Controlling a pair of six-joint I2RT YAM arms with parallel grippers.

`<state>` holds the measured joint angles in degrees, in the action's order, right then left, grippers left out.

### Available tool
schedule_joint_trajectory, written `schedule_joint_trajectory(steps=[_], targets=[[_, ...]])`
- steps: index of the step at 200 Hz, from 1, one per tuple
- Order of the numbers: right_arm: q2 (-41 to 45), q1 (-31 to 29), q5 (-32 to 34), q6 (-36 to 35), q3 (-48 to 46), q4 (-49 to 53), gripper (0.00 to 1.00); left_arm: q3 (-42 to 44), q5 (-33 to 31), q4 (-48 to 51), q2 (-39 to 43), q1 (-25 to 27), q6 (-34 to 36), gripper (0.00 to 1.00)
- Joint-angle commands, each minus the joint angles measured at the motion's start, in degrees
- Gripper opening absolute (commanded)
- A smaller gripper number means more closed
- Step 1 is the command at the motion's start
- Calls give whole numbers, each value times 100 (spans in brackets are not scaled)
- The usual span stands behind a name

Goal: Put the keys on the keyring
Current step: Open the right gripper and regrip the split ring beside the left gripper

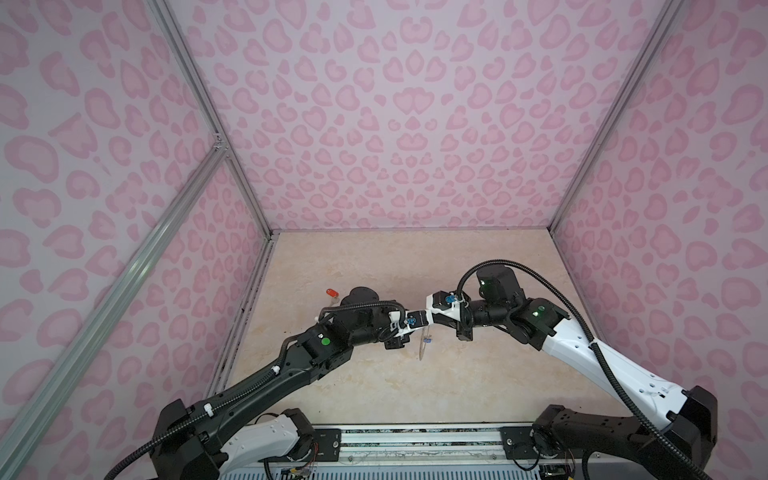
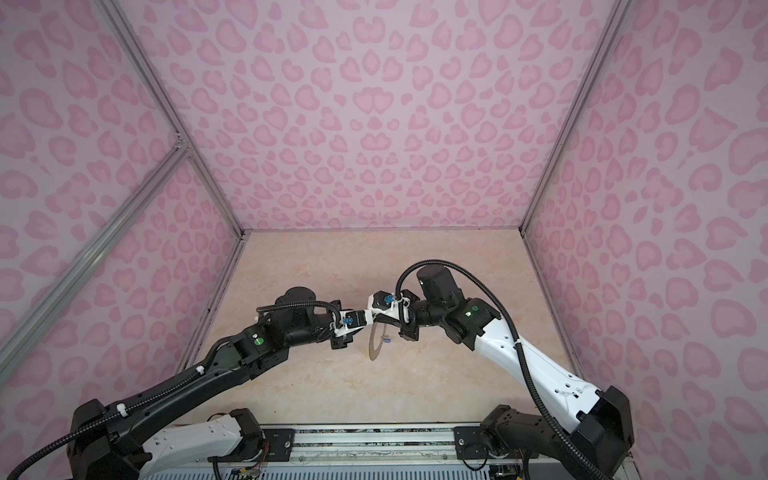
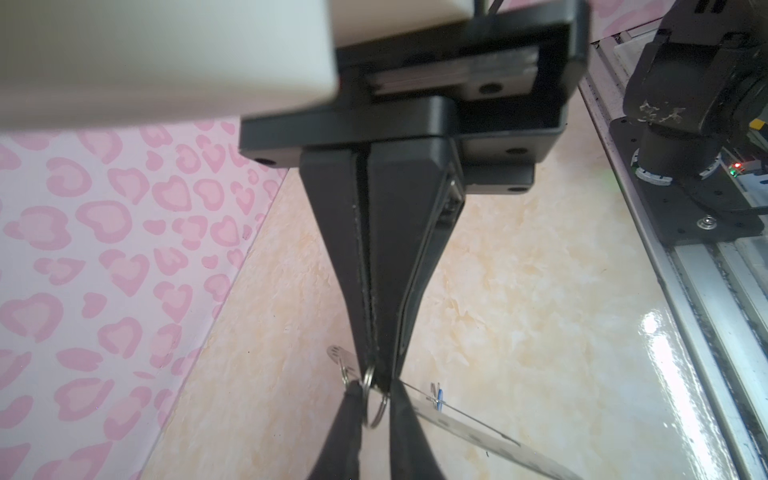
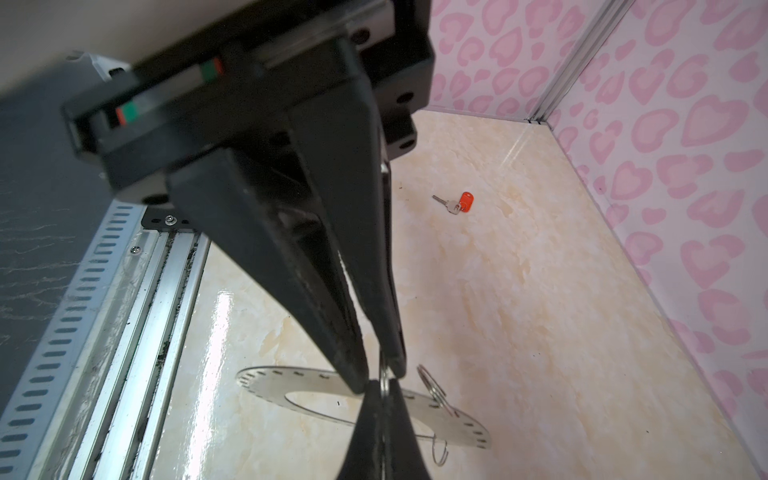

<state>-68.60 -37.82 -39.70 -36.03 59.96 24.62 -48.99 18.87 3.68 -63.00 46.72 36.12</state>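
The keyring [image 4: 291, 384], a flat grey disc with rim holes, hangs tilted above the table where both arms meet; it also shows in a top view [image 2: 371, 349]. My right gripper [image 4: 382, 386] is shut on a thin wire loop [image 3: 372, 409] at the disc's edge. My left gripper [image 3: 376, 388] faces it tip to tip, its fingers a narrow gap apart on either side of that same loop. A blue-tagged key [image 3: 438, 394] hangs on the disc, seen also in a top view [image 1: 428, 340]. The red-tagged key [image 4: 457, 203] lies alone on the table, far left [image 1: 331, 293].
Pink heart-patterned walls [image 1: 395, 124] close in the beige marble table [image 1: 415, 386] on three sides. An aluminium rail [image 1: 415, 436] with both arm bases runs along the front edge. More wire loops [image 4: 432, 386] sit on the disc's rim.
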Motion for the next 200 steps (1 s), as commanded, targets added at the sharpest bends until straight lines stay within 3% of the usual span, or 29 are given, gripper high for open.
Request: schedule_joint_trajectory(steps=[1,75,91,116,132,155,176,200], targets=[[43,-30,-275,-231,-78,-206,0,-17,69,-161,-19,-38,-201,10],[136,-59,-406,-91,-126,-503,0,22,242,-150,-63,-133,-299,9],[136,-69,-415,-82,-133,-549,0,29,254,-156,-87,-136,-291,4],[178,-68,-234,-70,-204,-635,0,77,488,-319,-51,-209,-409,3],[270,-46,66,-155,-308,-646,14,181,863,-562,35,-404,-642,3],[398,-32,583,-333,-339,-653,26,371,1528,-1133,129,-761,-1008,3],[485,-19,887,-358,-319,-768,27,559,2027,-1957,157,-1030,-1423,3],[539,-6,744,-102,-474,-1128,27,649,2343,-2527,122,-1142,-1715,3]])
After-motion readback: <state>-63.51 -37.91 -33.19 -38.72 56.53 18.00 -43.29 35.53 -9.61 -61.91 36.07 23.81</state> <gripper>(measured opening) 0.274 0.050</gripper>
